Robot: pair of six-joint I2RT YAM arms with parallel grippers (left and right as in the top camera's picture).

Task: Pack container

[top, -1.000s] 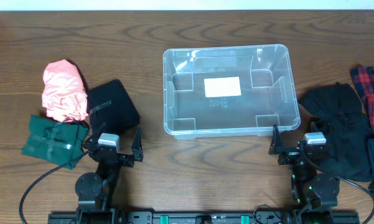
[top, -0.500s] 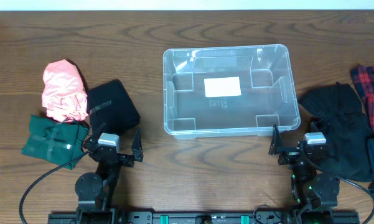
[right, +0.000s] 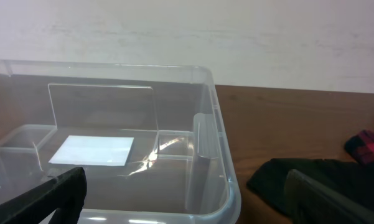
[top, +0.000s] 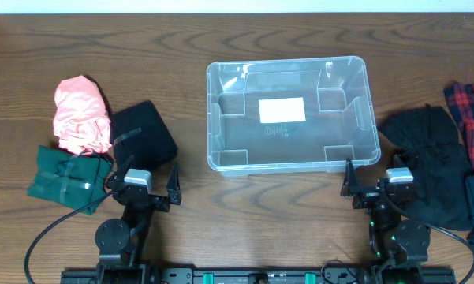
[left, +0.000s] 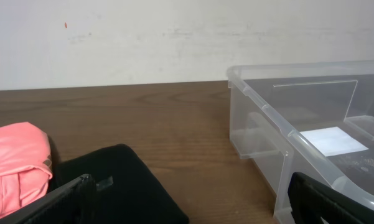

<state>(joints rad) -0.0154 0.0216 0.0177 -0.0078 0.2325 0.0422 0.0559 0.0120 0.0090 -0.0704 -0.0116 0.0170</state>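
Our left gripper (top: 144, 181), lower left of the frame, has its fingers spread apart just below a black folded cloth (top: 144, 134). Our right gripper (top: 375, 183), lower right, is spread likewise, beside a black garment (top: 434, 170). The clear container (top: 355, 126) stands upright on the tabletop (top: 63, 39) at upper centre, apart from both.

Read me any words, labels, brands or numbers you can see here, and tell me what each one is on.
No text here can be read.
white label on the base of the container: looks blank.
moulded marks on the base just below it: too small and blurred to read.
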